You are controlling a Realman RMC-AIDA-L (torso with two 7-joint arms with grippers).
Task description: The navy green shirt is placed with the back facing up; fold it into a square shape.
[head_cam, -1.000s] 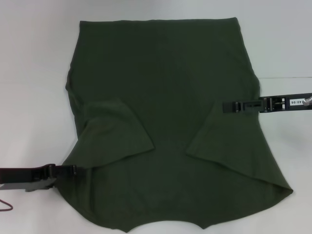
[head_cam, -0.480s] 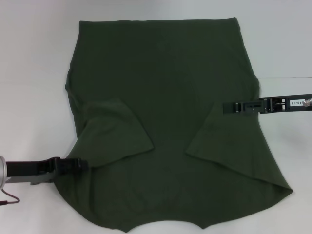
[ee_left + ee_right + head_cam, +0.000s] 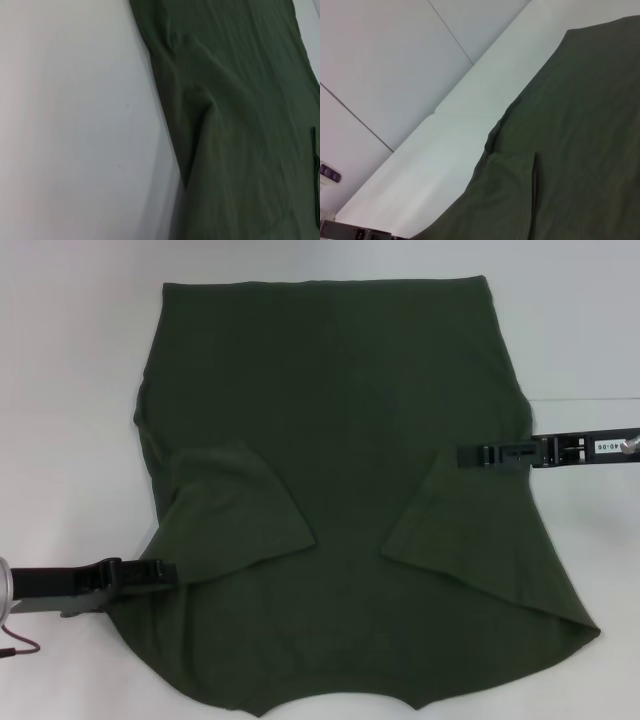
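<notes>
On the white surface (image 3: pixel 70 390) before me the shirt (image 3: pixel 340 410) lies flat, both sleeves folded inward over its body. My left gripper (image 3: pixel 172 572) sits at the shirt's left edge, just below the folded left sleeve (image 3: pixel 230 510), its tip touching the cloth; whether its jaws are wide or closed I cannot tell. Compared with half a second ago it has crept slightly up along that edge. My right gripper (image 3: pixel 465 455) reaches in over the right side, at the top of the folded right sleeve (image 3: pixel 470 530), unmoved since the earlier frames; its jaws I cannot tell either.
</notes>
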